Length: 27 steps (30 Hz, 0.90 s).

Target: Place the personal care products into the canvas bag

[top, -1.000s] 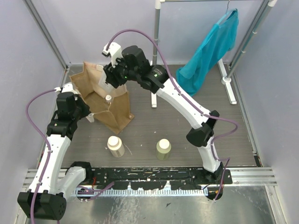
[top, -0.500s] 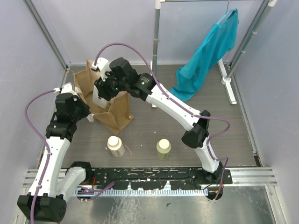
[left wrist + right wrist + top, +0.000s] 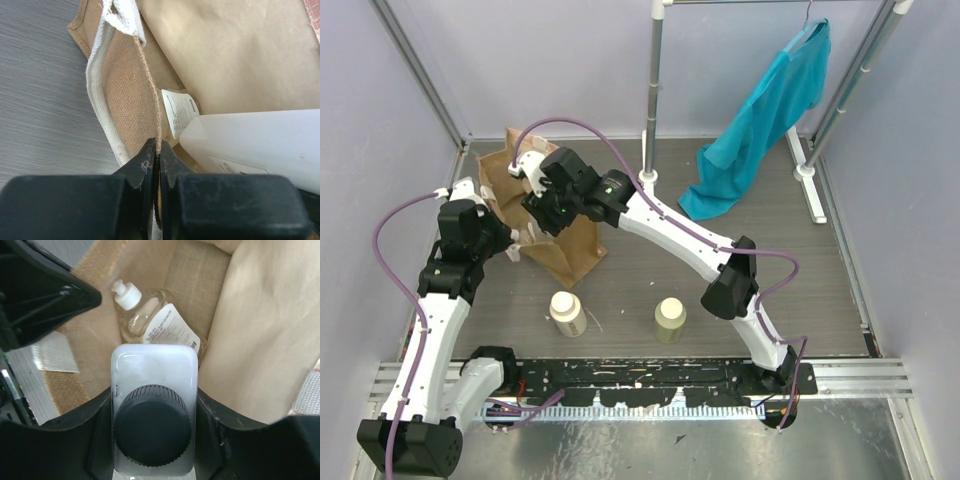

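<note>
While the left claw (image 3: 156, 161) is shut tight on the edge of the bag (image 3: 125, 90) to hold it open, the right claw (image 3: 152, 435) is clamped on the white bottle (image 3: 152, 372) just over the bag's mouth. It should go lower in the middle, away from the cloth sides, and let go softly beside the clear bottle (image 3: 150, 320) lying inside. The cream bottle (image 3: 567, 312) and green bottle (image 3: 669, 320) wait on the table (image 3: 770, 280). A second ago the right arm was higher and further back; now it has swung left and down.
</note>
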Tool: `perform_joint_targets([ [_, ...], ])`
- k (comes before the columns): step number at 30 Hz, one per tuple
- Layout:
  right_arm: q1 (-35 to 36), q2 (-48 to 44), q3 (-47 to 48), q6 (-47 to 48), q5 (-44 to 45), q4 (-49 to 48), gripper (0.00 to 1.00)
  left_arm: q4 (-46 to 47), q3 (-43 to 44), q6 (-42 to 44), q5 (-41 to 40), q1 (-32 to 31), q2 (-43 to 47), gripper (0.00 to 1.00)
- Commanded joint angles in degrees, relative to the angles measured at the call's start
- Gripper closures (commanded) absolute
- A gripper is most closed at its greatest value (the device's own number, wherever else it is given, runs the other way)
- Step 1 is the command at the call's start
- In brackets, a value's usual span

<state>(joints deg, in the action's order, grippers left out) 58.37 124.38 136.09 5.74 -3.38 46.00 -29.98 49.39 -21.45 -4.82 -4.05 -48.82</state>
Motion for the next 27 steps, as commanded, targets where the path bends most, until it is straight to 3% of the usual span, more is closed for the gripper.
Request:
perform_joint_targets([
  [1,-0.19,-2.92,0.65,0.73,2.82,-6.79,1.0,1.71,-0.56,-0.08,1.98,-0.1,0.92,0.88],
  [21,-5.9,-3.06,2.58,7.2,21.94,1.21,1.0,1.07,1.59,-0.26,2.23,-0.08,0.84,0.88],
  [27,-6.95,-3.22,1.02,6.67,19.67,1.37,1.0,0.81,2.36,-0.21,2.29,-0.1,0.92,0.88],
])
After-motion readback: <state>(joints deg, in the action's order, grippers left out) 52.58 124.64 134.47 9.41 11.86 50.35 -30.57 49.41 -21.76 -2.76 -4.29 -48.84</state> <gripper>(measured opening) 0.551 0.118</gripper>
